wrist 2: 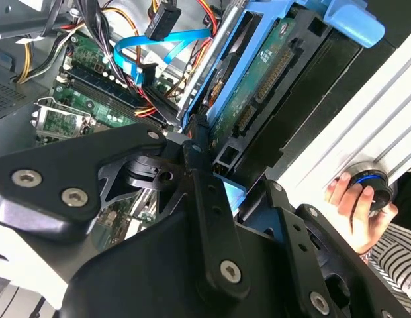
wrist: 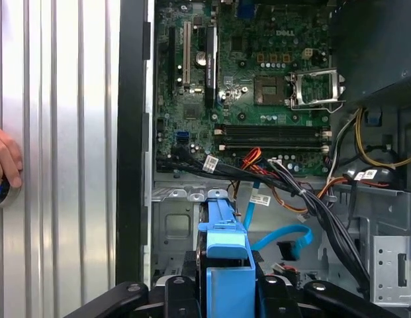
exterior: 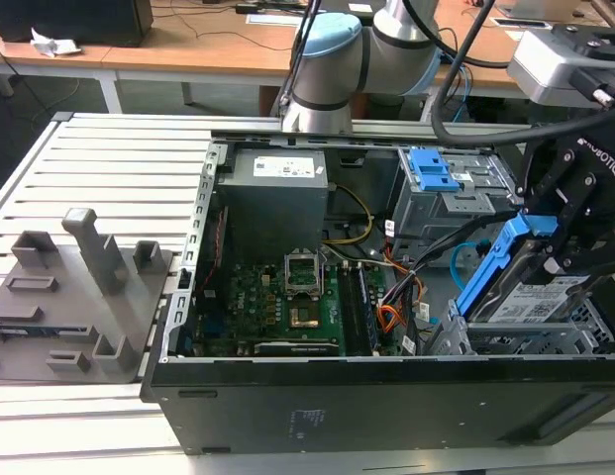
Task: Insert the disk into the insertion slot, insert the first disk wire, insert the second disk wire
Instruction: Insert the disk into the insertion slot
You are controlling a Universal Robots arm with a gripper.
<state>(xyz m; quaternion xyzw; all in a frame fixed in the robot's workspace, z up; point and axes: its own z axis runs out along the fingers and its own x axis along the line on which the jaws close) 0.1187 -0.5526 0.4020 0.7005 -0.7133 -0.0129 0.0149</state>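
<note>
My gripper (exterior: pixel 551 247) is shut on the disk (exterior: pixel 530 300), a silver-grey drive with a white label in a bright blue carrier. The disk is held tilted at the exterior view's right, its low end at the mouth of the insertion slot (exterior: pixel 515 338), a silvery perforated cage. In the first wrist view the blue carrier (wrist: pixel 225 255) sits between my black fingers (wrist: pixel 175 291), above the cage floor (wrist: pixel 172 225). The second disk wire (wrist: pixel 288 233), a light-blue looped cable, lies loose beside it, as do the orange-red leads of the first disk wire (wrist: pixel 253 157). The disk's underside (wrist 2: pixel 258 86) shows in the second wrist view.
A taller grey cage with a blue latch (exterior: pixel 431 173) stands behind the slot. Black cable bundles (wrist: pixel 311 199) cross between motherboard (exterior: pixel 287 297) and cage. A person's hand (wrist 2: pixel 354 205) rests on the slatted table beside the case. A grey fixture block (exterior: pixel 79 287) sits at the exterior view's left.
</note>
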